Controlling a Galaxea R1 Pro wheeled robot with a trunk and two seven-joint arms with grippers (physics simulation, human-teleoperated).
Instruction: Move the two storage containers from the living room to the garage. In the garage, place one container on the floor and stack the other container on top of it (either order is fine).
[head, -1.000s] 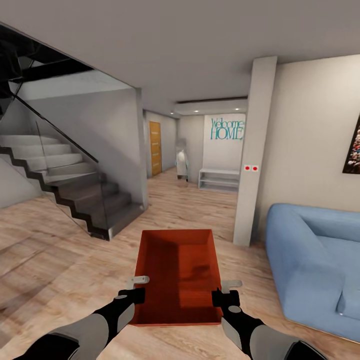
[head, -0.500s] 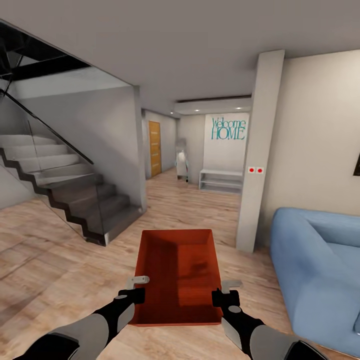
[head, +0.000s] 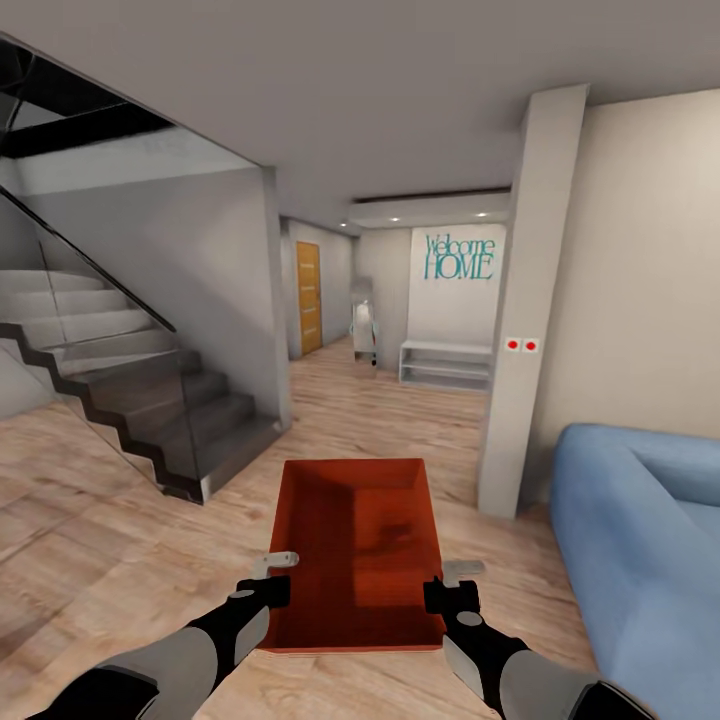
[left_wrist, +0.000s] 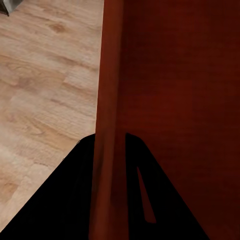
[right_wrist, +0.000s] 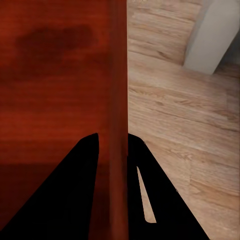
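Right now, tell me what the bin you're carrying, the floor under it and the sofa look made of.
Storage container: likely plastic, orange-red, smooth matte walls with soft sheen. Floor: light wood planks, grain and board seams visible, possibly laminate. Sofa: blue, soft matte upholstery, probably fabric; rounded padded edges.

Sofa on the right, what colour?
Light blue sofa, plain, no pattern; best seen in the head view.

The orange-red wall of a storage container (left_wrist: 107, 100) is seen edge-on, clamped between the two dark fingers (left_wrist: 70, 200) of the left pincer (left_wrist: 109, 150), one finger on each side of the wall. The container's dim red interior is seen past the wall on one side. Light wood plank floor (left_wrist: 45, 90) is visible on the other side.
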